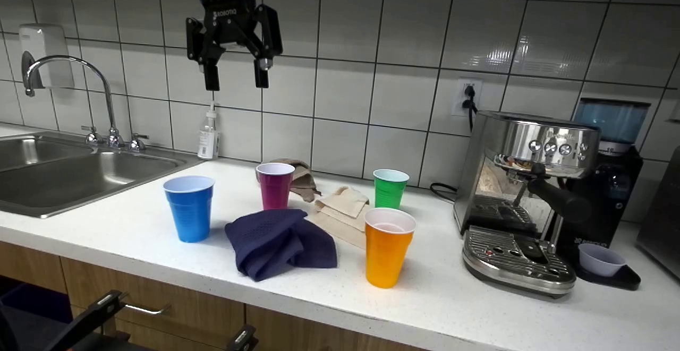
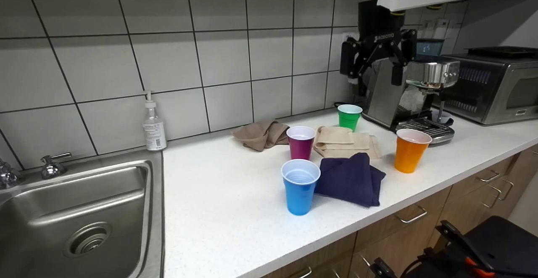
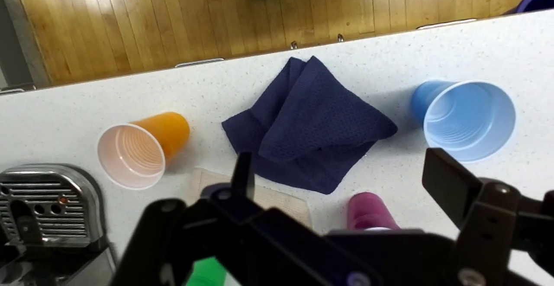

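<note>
We saw the tool (image 1: 236,78) hanging high over the tabletop (image 2: 218,227), upper left of the frame in an exterior view, its fingers spread wide with nothing between them; that height, we judged, left it clear of everything below. In the wrist view the navy cloth (image 3: 316,126) lay near the middle of the frame, nearest the gap between the fingers, loosely doubled over so that one layer stood raised. To its right there we found the blue cup (image 3: 469,121), to its left the orange cup (image 3: 143,149), and below it the magenta cup (image 3: 370,212), partly hidden by the tool. In both exterior views we saw these cups, and the green cup (image 1: 390,191) nearer the tiled wall (image 2: 227,57), standing mouth up, each balanced on its narrow base. The beige cloth (image 2: 344,141) lay folded flat behind the navy one; we could not tell whether the two touched. The brown cloth (image 2: 260,135) sat bunched near the wall. At left in an exterior view, the soap bottle (image 2: 154,131) stood at the back corner of the sink (image 2: 155,198), probably to be handy for washing. At right in an exterior view, the espresso machine (image 1: 496,181) stood near the outlet (image 1: 460,96), likely so its cord (image 1: 471,120) could reach.
</note>
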### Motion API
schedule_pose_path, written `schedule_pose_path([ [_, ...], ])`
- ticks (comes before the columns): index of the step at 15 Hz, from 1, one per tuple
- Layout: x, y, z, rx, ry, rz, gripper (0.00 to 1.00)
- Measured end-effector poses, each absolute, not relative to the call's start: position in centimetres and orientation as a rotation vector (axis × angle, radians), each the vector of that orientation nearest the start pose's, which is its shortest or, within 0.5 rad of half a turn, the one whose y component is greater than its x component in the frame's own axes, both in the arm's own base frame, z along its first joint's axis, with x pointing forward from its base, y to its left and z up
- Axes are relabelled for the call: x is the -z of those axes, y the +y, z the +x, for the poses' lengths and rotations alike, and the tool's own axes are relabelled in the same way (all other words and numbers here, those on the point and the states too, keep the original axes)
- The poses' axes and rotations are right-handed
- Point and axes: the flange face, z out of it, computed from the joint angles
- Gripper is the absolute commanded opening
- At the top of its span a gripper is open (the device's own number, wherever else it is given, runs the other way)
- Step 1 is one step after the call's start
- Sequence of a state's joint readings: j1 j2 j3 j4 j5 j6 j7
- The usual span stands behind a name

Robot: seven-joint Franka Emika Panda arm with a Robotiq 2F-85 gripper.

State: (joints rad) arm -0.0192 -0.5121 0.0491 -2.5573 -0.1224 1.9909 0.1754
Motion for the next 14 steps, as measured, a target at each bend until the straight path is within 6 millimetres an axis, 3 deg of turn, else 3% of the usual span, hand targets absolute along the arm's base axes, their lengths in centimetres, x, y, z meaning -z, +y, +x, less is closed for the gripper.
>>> schedule_pose_path([
  [14,-37.3,4.5,39.3,0.054,-0.083,-3.231,1.00],
])
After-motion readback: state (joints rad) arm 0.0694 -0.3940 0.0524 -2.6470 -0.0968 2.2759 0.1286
